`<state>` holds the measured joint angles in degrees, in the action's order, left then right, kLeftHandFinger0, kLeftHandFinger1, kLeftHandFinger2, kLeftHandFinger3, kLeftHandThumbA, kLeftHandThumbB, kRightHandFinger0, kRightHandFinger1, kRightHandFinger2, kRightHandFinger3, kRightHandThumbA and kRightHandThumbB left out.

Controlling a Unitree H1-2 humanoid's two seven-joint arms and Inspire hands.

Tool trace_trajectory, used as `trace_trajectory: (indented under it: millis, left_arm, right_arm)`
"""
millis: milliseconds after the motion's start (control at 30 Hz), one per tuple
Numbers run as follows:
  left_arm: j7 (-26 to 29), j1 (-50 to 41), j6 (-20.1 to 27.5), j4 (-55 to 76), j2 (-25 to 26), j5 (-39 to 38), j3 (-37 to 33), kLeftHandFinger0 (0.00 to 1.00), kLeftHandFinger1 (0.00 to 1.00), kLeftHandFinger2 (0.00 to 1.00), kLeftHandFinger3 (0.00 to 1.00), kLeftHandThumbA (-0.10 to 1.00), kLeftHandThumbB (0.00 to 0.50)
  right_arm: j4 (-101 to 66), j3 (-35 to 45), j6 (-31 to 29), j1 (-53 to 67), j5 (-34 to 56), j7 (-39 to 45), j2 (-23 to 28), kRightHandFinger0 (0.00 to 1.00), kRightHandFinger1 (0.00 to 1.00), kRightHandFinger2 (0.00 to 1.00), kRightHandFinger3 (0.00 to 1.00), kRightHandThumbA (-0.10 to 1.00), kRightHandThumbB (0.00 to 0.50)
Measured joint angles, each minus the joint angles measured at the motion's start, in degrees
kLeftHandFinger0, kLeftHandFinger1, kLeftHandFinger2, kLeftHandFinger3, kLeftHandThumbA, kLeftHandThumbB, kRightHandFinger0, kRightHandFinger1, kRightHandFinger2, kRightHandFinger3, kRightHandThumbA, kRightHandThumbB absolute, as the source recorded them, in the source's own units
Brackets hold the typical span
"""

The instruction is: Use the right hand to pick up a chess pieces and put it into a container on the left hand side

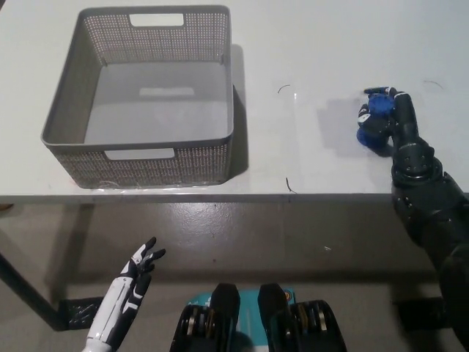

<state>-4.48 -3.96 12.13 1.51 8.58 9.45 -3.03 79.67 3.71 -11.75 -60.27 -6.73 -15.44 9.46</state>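
Grasping the blue piece [374, 121]: right hand [392, 125] has its fingers wrapped round it at the table's [308, 44] right side, near the front edge. Piece shows only partly between the black fingers; a wide disc end sits at the top, a darker rounded part lower down. Long axis appears to run roughly 12-to-6 o'clock in the head view, slightly tilted, but the fingers hide too much to be sure. Cannot tell whether the piece is lifted off the surface or resting on it; a faint shadow lies on the table at its 9 o'clock.

Basket [139, 95], grey and perforated, stands on the left part of the table, well apart from the piece. From the right hand it lies at about 9 o'clock, a touch toward 10. Basket is open-topped and its floor looks bare.

Left hand [135, 275] hangs below the table edge at lower left, fingers spread, holding nothing. It is nearer the basket than the right hand is, but the task gives the carry to the right.

Judgement: grasp step is in hand or just made. Next move calls for a lift, then a long sweep toward 9 o'clock, clearing the basket's near right wall before letting go.

Risk: grip looks shallow; piece could slip mid-carry.
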Motion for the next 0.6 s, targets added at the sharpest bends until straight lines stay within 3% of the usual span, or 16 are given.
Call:
trace_trajectory:
  millis: [200,400,600]
  left_arm:
    - [-0.09,0.54,0.06,-0.09,0.30,-0.04,0.01,1.00,0.94,0.83,1.00,1.00,0.128]
    - [-0.11,0.89,0.16,-0.10,0.37,-0.07,0.02,1.00,0.91,0.81,1.00,1.00,0.126]
    - [-0.19,0.88,0.24,-0.11,0.37,-0.09,0.03,0.99,0.89,0.79,1.00,1.00,0.101]
  right_arm:
    - [0.06,1.33,-0.90,-0.08,1.28,-0.83,-0.46,0.00,0.27,0.66,0.71,-0.10,0.134]
    - [0.30,2.68,-1.41,-0.08,2.78,-1.31,-0.66,0.00,0.26,0.64,0.66,-0.10,0.157]
    - [-0.15,2.54,-2.49,-0.48,3.08,-1.77,-0.70,0.00,0.29,0.71,0.73,-0.10,0.149]
